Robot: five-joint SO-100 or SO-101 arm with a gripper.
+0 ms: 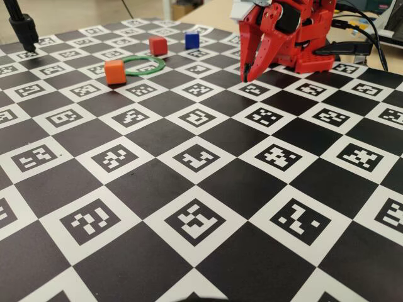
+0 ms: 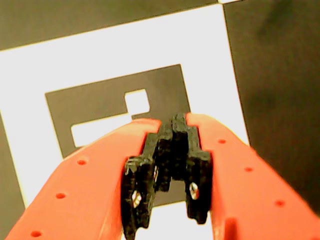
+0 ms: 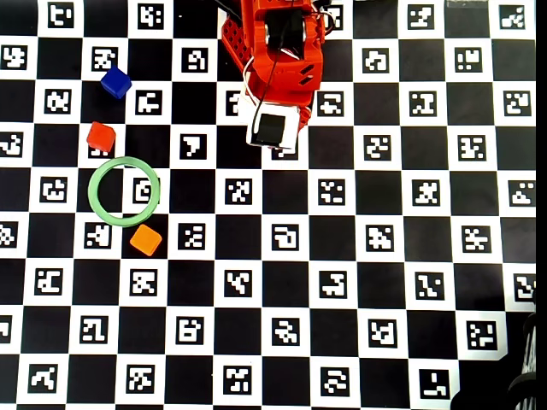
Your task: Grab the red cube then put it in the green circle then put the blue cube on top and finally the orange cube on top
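Note:
The red cube (image 1: 158, 45) (image 3: 101, 137) and the blue cube (image 1: 192, 40) (image 3: 115, 83) sit apart at the far side of the board. The thin green circle (image 1: 148, 73) (image 3: 92, 191) lies flat with nothing inside it. Just outside its near rim sits the orange cube (image 1: 114, 72) (image 3: 146, 240). My gripper (image 1: 244, 78) (image 2: 172, 120) points down close to a white marker square beside the arm's base, well to the right of the cubes in the fixed view. Its jaws are shut with nothing between them. None of the cubes shows in the wrist view.
The board (image 1: 201, 207) is a black and white checker of printed markers. The red arm base (image 1: 302, 38) (image 3: 273, 43) stands at the far edge with cables behind it. A black stand (image 1: 24, 30) rises at the far left corner in the fixed view.

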